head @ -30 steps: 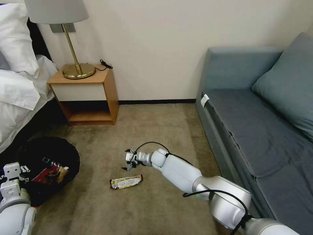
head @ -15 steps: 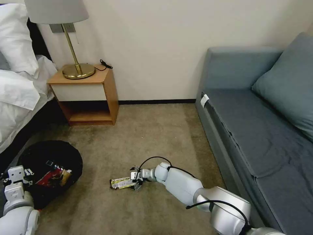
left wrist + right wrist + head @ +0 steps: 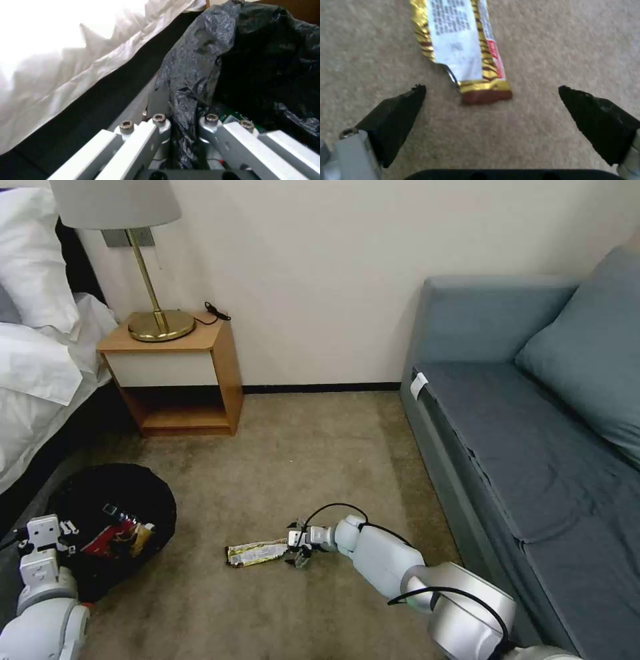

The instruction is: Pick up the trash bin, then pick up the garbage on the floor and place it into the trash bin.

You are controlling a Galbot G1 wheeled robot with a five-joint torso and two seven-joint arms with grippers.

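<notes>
Fingers (image 3: 396,117) apart beside snack wrapper (image 3: 463,50).

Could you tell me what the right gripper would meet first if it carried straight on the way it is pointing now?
Most likely the snack wrapper: its near end lies on the carpet just ahead of the open right gripper, roughly centred.

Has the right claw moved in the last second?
Yes. The right claw dropped toward the robot, from beyond the wrapper to its sofa-side end on the carpet.

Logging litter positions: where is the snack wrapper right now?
In the head view the wrapper lies flat on the carpet, right of the bin, just ahead of the open right gripper.
</notes>
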